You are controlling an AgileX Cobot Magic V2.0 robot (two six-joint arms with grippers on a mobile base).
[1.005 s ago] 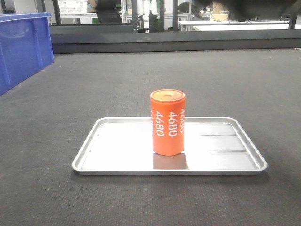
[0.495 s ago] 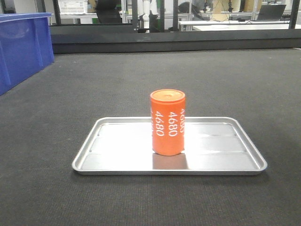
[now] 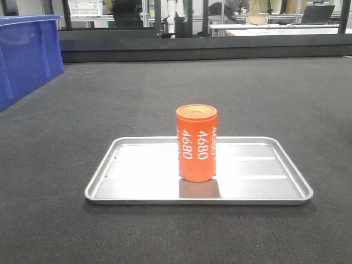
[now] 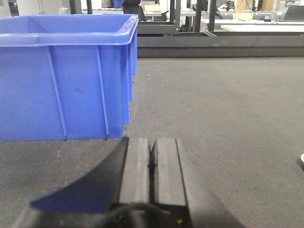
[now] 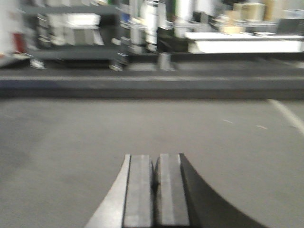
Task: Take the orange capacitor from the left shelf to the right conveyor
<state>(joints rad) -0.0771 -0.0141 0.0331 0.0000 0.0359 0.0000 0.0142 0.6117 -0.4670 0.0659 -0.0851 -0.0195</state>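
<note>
1. The blue bin [image 4: 66,76] sits at far left; the left gripper [image 4: 152,161] is pressed together, empty, low over the right conveyor [image 3: 275,93].
2. The orange capacitor [image 3: 197,143] stands upright in the silver tray [image 3: 104,181] on the belt; placement looks done, so any retreat should stay clear of it.
3. The right gripper [image 5: 155,187] is pressed together, empty.
4. The left shelf is out of view; the right wrist picture is blurred, so the arm is perhaps moving.

My left gripper [image 4: 152,164] had flat smooth grey pads on a dark curved body; my right gripper [image 5: 154,183] showed grey blurred pads, lower frame centre.
</note>
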